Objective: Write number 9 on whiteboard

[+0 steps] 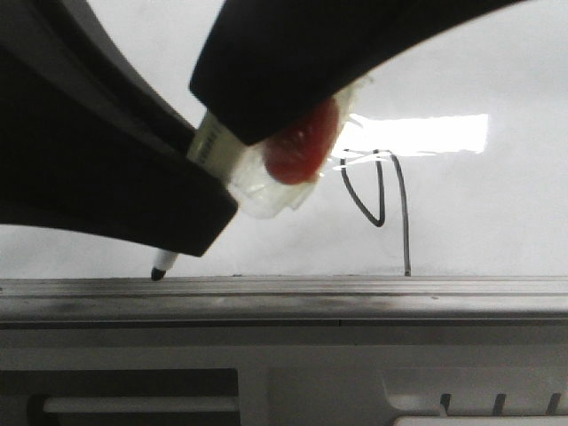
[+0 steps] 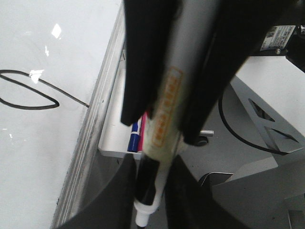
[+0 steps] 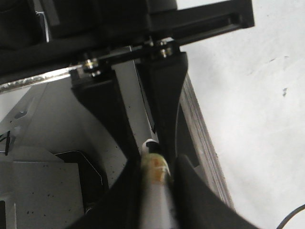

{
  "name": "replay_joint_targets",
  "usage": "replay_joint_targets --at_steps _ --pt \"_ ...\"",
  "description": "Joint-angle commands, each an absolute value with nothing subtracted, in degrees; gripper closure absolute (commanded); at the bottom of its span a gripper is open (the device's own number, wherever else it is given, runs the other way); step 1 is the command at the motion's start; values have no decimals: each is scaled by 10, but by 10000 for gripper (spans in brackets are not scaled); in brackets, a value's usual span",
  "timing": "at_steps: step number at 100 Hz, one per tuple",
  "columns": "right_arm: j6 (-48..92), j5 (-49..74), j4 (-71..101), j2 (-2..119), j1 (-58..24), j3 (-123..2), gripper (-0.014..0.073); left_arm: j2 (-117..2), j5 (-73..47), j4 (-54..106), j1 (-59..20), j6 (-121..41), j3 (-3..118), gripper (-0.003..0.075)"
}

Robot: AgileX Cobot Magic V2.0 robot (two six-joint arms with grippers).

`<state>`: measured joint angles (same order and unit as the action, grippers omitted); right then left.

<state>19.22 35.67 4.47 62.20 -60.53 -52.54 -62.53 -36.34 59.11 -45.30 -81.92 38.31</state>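
When looking from the front, find the number 9 (image 1: 382, 191) drawn on the whiteboard (image 1: 497, 204), above the rail (image 1: 355, 288) and well apart from the marker (image 1: 210, 142), tip poised just over that rail.

From the left wrist: right gripper (image 2: 164, 126) clamped on the marker's labelled barrel; left gripper (image 2: 151, 167) flanking the dark end near the tip, cannot tell whether pinching or slack.

From the right wrist: same barrel squeezed between the near fingers.

Probably light, stiff, smooth plastic, apt to slip or twist; best held mid-barrel, clear of the inky tip.
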Motion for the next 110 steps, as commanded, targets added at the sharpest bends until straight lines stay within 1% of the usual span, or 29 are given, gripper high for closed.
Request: replay_joint_targets --at_steps 1,8,13,18,23,28,42,47,52,56,57,59,64,66,67,84,96,110 --pt "200 324 51 611 -610 -538 594 -620 -337 631 -452 -796 401 740" --pt "200 320 51 605 -608 -538 481 -618 -340 631 -452 -795 398 740" --pt "200 320 46 600 -607 -538 375 -616 -346 631 -452 -795 395 740" --pt "200 320 38 594 -607 -538 294 -614 -353 630 -452 -795 396 740" --pt "200 319 27 584 -607 -538 237 -613 -356 628 -452 -788 396 740" --pt "200 308 11 572 -607 -538 210 -613 -354 622 -452 -779 394 740" --pt "200 226 0 519 -607 -538 215 -613 -343 619 -452 -759 385 740" --pt "200 198 0 501 -607 -538 232 -613 -335 619 -452 -741 385 741" --pt "200 179 0 486 -607 -538 292 -613 -325 619 -452 -722 385 741" --pt "200 172 0 473 -607 -538 377 -613 -315 619 -452 -708 385 741" --pt "200 173 0 469 -607 -538 412 -613 -314 619 -452 -705 385 741" --pt "200 171 -3 465 -607 -538 447 -613 -306 619 -452 -695 385 741" --pt "200 171 -8 452 -607 -538 597 -613 -291 620 -452 -675 385 741" --pt "200 171 -10 449 -607 -538 634 -613 -286 620 -452 -669 385 741" --pt "200 171 -10 447 -607 -538 669 -613 -281 620 -452 -662 385 741" --pt "198 177 -10 437 -606 -536 663 -613 -191 623 -452 -572 385 741" --pt "198 179 -11 437 -600 -533 663 -616 -127 626 -452 -539 385 741" --pt "198 141 -11 437 -582 -533 663 -635 -78 637 -452 -500 385 741"
